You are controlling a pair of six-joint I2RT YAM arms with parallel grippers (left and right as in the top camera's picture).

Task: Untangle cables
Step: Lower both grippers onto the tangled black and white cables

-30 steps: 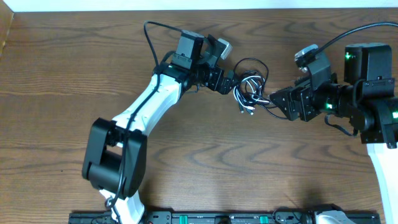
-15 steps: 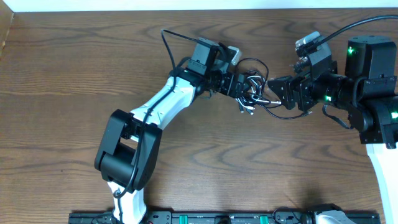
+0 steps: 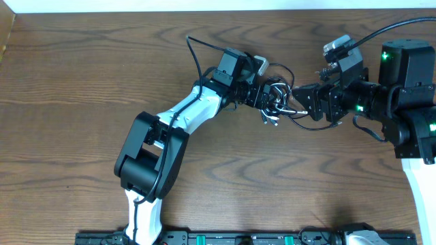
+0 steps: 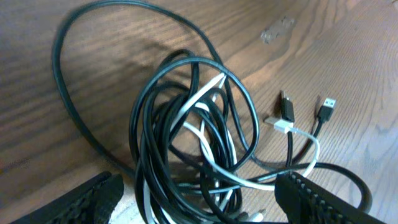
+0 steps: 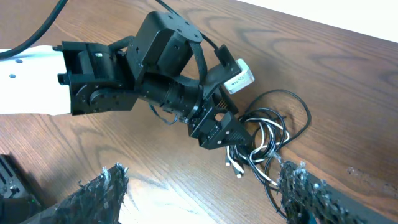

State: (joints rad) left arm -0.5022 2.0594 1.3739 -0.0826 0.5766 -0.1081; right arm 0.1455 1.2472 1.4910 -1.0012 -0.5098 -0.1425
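Note:
The cables (image 3: pixel 277 97) lie in one tangled bundle of black loops with a white cord on the wooden table, between the two arms. My left gripper (image 3: pixel 266 96) is open and its jaws straddle the near side of the bundle. In the left wrist view the bundle (image 4: pixel 193 143) fills the space between the fingers (image 4: pixel 93 199), and three plug ends (image 4: pixel 325 107) lie free to the right. My right gripper (image 3: pixel 304 102) is open and empty, just right of the bundle. In the right wrist view the cables (image 5: pixel 264 140) lie ahead, with the left gripper (image 5: pixel 222 134) over them.
The left arm's thick black cable (image 3: pixel 196 46) arches above the table behind its wrist. The right arm's body (image 3: pixel 409 88) stands at the right edge. A black rail (image 3: pixel 238 239) runs along the front edge. A small clear scrap (image 4: pixel 277 28) lies beyond the bundle.
My left arm has swung right and its gripper has reached the bundle, jaws now around it. My right gripper moved a little up and left early on, then stayed.

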